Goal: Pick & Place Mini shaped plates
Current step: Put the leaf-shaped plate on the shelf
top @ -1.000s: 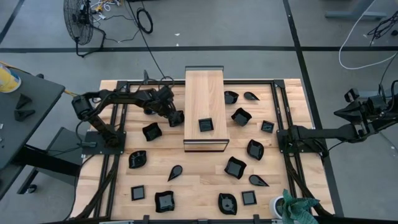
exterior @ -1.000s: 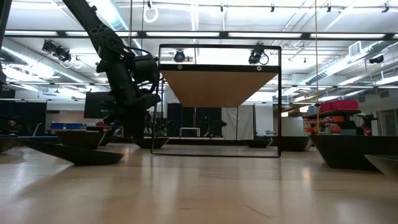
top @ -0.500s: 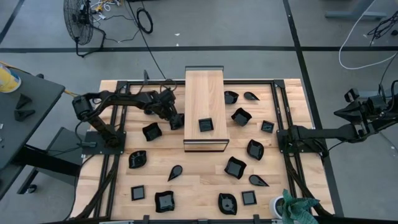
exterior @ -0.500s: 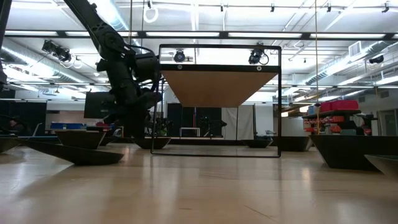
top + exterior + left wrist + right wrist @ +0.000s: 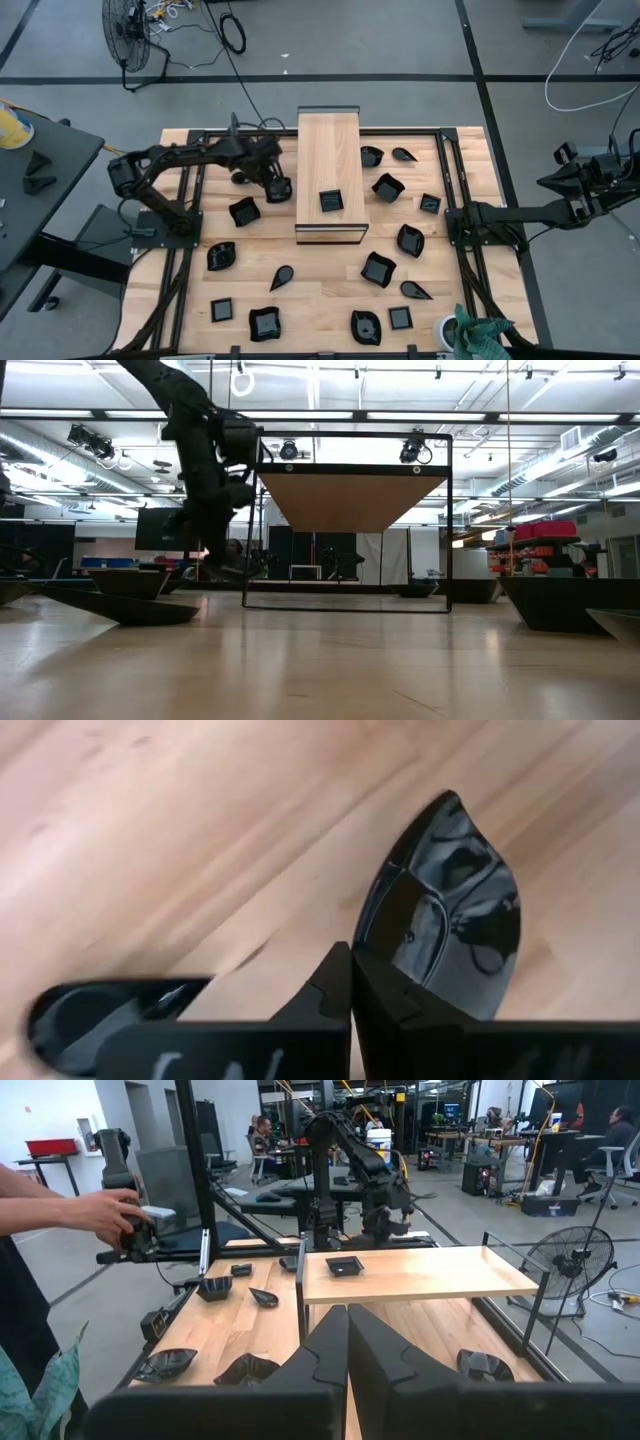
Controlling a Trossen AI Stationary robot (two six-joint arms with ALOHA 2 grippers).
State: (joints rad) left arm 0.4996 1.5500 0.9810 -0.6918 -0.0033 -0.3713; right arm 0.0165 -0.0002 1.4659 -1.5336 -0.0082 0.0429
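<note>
Black plate [image 5: 455, 910] pinched by left gripper [image 5: 279, 187]

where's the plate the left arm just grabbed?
In the high view, the left gripper is shut on a black mini plate, lifted beside the wooden board's left edge, above the table's left half; the square plate lies nearest.

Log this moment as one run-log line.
left end effector: shut on black plate, lifted beside wooden board | right end effector: shut, parked off table's right | board: one square plate placed
</note>
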